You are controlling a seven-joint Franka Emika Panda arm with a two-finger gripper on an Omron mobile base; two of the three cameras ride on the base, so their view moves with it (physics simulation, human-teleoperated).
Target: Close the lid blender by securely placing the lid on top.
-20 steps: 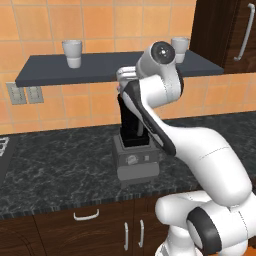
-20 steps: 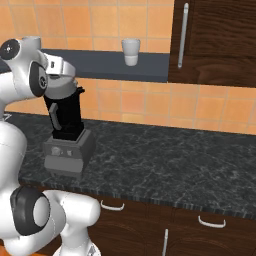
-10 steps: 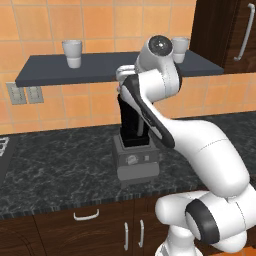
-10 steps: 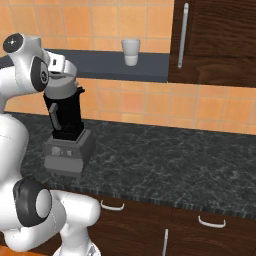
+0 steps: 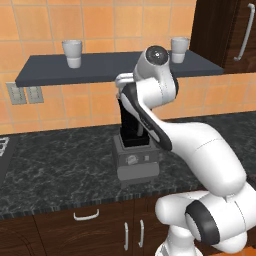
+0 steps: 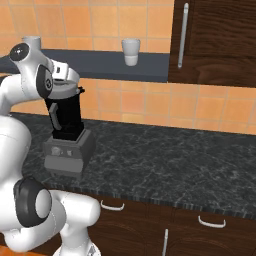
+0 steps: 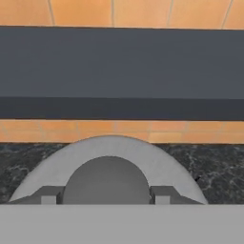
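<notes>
The blender stands on the dark speckled countertop, close to its front edge, in front of the dark wall shelf. Its black jar tapers down into a boxy grey base with a round dial on the front face. In the right base view the jar stands about upright.

In the hand view the gripper looks down on the grey lid, a pale disc with a darker round knob at its centre. The two finger tips sit at 9 and 3 o'clock of that knob, pressed against its sides, so the jaws are closed on the lid's knob. From the right base view the lid sits tilted at the mouth of the jar, just under the robot's wrist; whether it is fully seated cannot be told.

Two white cups stand on the shelf, one toward 10 o'clock of the blender and one toward 1 o'clock. A dark wooden cabinet hangs at the shelf's right end.
</notes>
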